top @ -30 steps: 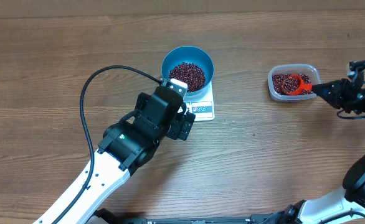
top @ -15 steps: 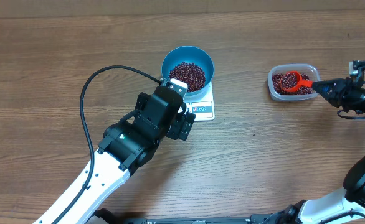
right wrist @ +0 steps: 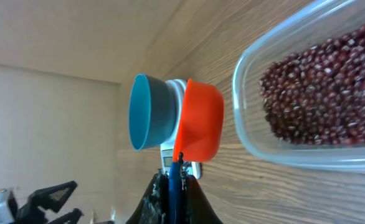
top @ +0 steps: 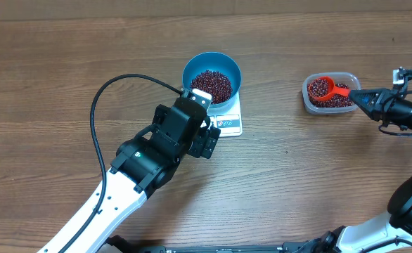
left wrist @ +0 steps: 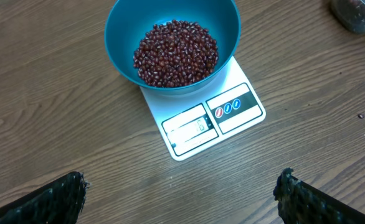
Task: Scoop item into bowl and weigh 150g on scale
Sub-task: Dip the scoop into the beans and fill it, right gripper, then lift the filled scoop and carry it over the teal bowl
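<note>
Teal bowl [top: 211,65] sits on scale [top: 228,124], covering end away from display [left wrist: 192,127]; beans [top: 211,84] heaped inside. Left gripper [left wrist: 179,196] hovers over counter [top: 297,176] just off scale's display edge, fingers [left wrist: 52,199] spread wide, empty. Clear tub [top: 332,112] of beans well apart from scale, right-arm side. Right gripper [top: 358,95] pressed together on handle [top: 343,91] of red scoop [top: 322,88]; scoop, loaded with beans, over tub

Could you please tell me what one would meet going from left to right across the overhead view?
Black cable loop → teal bowl of beans → clear tub → right gripper. The scale, left arm and red scoop overlap these, so I left them out.
</note>
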`<move>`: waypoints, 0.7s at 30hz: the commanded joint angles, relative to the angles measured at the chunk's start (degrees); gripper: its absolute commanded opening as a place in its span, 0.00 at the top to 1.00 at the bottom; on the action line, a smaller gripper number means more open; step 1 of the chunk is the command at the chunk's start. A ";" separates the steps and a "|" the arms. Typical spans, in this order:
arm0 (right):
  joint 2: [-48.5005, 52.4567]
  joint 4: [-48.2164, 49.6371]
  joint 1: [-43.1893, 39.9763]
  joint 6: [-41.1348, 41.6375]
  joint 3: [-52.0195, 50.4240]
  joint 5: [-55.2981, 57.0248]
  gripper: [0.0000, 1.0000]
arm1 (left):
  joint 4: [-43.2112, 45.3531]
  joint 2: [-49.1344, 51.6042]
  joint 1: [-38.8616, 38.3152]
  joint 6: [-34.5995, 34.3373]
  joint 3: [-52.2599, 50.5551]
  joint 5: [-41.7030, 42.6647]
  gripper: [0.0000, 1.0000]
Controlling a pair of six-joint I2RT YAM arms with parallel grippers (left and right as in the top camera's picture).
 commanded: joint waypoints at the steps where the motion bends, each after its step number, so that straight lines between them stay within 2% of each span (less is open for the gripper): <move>1: 0.48 -0.46 0.46 -1.07 0.28 -2.71 0.96 | 0.24 0.46 0.31 -0.79 0.50 -0.76 0.00; 8: 0.48 -0.11 6.56 -1.05 0.28 -2.86 0.96 | 0.24 0.46 0.31 -0.79 0.50 -0.76 0.00; 17: 0.48 3.13 18.91 -0.11 0.28 -5.14 0.96 | 0.24 0.46 0.31 -0.79 0.50 -0.76 0.01; 21: 0.48 7.08 22.80 4.66 0.28 -5.44 0.96 | 0.24 0.46 0.31 -0.79 0.50 -0.76 0.00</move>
